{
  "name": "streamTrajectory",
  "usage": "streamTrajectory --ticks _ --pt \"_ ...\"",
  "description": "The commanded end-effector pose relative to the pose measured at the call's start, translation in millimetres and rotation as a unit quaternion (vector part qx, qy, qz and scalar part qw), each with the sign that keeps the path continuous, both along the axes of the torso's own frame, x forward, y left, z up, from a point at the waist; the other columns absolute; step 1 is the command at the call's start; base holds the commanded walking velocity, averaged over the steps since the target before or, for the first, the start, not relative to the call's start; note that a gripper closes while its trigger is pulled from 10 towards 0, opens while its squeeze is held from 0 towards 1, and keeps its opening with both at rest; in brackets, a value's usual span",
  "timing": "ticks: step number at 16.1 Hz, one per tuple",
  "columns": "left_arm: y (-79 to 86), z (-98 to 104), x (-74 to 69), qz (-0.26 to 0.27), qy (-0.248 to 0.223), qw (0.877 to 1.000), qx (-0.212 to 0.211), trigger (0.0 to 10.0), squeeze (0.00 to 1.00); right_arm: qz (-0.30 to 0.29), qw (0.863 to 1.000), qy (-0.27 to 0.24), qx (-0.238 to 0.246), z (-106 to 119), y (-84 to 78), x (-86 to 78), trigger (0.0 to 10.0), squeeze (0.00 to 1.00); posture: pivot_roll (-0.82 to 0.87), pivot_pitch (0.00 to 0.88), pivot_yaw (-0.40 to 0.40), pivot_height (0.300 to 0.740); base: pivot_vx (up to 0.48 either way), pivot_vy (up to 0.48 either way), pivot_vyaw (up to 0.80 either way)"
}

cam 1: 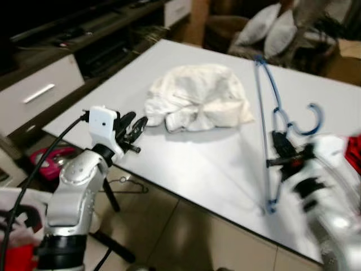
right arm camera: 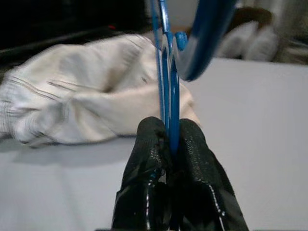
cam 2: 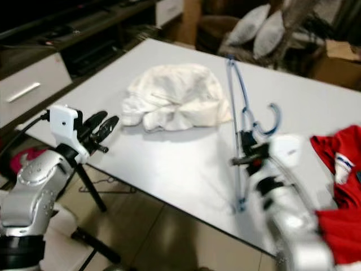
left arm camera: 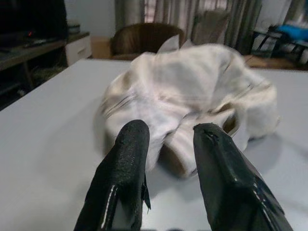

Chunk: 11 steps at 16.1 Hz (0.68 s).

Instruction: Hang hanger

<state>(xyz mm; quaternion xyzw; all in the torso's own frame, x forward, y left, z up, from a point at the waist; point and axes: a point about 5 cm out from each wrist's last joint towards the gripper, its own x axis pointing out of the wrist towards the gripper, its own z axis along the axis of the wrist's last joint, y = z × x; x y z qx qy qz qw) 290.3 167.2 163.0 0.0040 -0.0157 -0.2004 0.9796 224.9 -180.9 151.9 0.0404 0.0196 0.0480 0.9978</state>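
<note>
Above the table: a blue hanger (cam 1: 264, 121) is held up over the white table (cam 1: 203, 164), its long bar running from the far edge toward the near edge and its hook curling toward the right-hand side.
Right end effector: the right end effector (right arm camera: 169, 144) is pinched tight on the hanger's thin rods just below the hook, fingers (right arm camera: 147, 159) pressed together with the blue wire between them.
Left end effector: the left end effector (left arm camera: 168, 144) hovers near the table's left edge with a narrow gap between its fingers, holding nothing, aimed at a crumpled white garment (cam 1: 197, 97) mid-table.
Handling: the hanger looks light, thin and stiff, likely smooth wire that can twist or slip in a two-finger pinch; its long bar would swing about the grip.
Where to hold: the neck beneath the hook seems the best place, leaving the hook free to catch a rail.
Nearby: red cloth (cam 2: 338, 175) rests at the right edge.
</note>
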Motion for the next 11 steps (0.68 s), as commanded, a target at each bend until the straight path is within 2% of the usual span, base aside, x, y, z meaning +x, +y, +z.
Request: streamTrajectory --ticks 1,3,4,7,11 --pt "-4.7 0 -0.3 0.003 -0.007 1.000 0.013 10.0 0.00 -0.026 0.999 -0.009 -0.015 3 2.9 -1.3 10.0 0.00 -0.06 0.000 0.037 0.740 0.000 0.480 -0.80" --pt "-5.2 0 1.7 0.013 -0.012 1.000 0.007 10.0 0.00 -0.032 0.999 -0.006 -0.035 2 6.6 -2.9 10.0 0.00 -0.06 0.000 0.042 0.740 0.000 0.480 -0.80" --pt "-5.3 3 1.8 0.028 -0.036 0.999 0.020 10.0 0.00 -0.046 0.998 -0.008 -0.033 4 5.2 -5.3 10.0 0.00 -0.07 0.000 0.042 0.740 0.000 -0.480 -0.80" --pt "-7.6 -4 -1.2 0.033 -0.021 0.999 0.021 10.0 0.00 -0.055 0.998 -0.012 -0.037 5 3.6 -6.6 10.0 0.00 -0.07 0.000 0.043 0.740 0.000 -0.480 -0.80" --pt "-10.8 -8 -1.5 0.037 -0.022 0.999 0.021 10.0 0.00 -0.043 0.998 -0.017 -0.042 6 9.6 -4.2 10.0 0.00 -0.07 0.000 0.039 0.740 0.000 -0.480 -0.80"
